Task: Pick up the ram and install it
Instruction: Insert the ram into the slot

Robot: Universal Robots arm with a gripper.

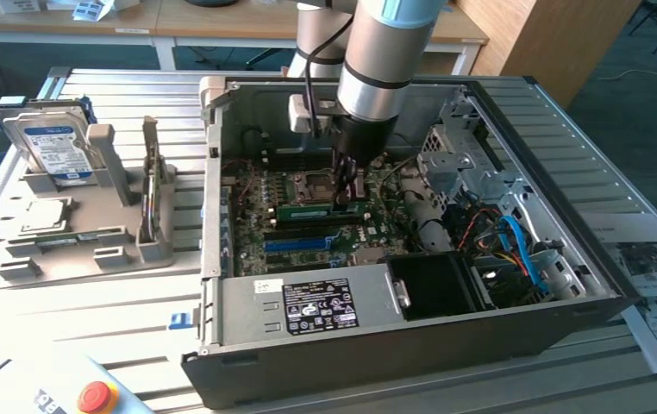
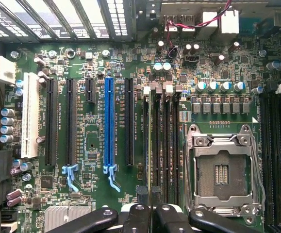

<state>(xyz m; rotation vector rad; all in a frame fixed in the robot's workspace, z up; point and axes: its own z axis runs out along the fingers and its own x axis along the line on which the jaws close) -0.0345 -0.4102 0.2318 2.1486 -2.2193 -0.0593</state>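
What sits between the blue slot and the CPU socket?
Wrist view: one long black expansion slot, then the bank of memory slots, between blue slot and CPU socket.

PC case [image 1: 421, 349], HDD [image 1: 55, 145], e-stop [image 1: 97, 397]

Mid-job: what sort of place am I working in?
Probably a robotics lab bench for computer assembly: open black desktop computer case on slatted aluminium table, grey plastic parts fixture, red emergency-stop button.

Arm's gripper [image 1: 349, 197] down inside the open computer case [image 1: 421, 362].
Narrow grip on the ram [image 1: 308, 208], a green stick on edge at the fingertips, just beside the CPU socket [image 1: 311, 183]. Blue slot [image 1: 305, 244] near the gripper, camera side. Hard drive [image 1: 55, 147] well apart from it, outside the case.
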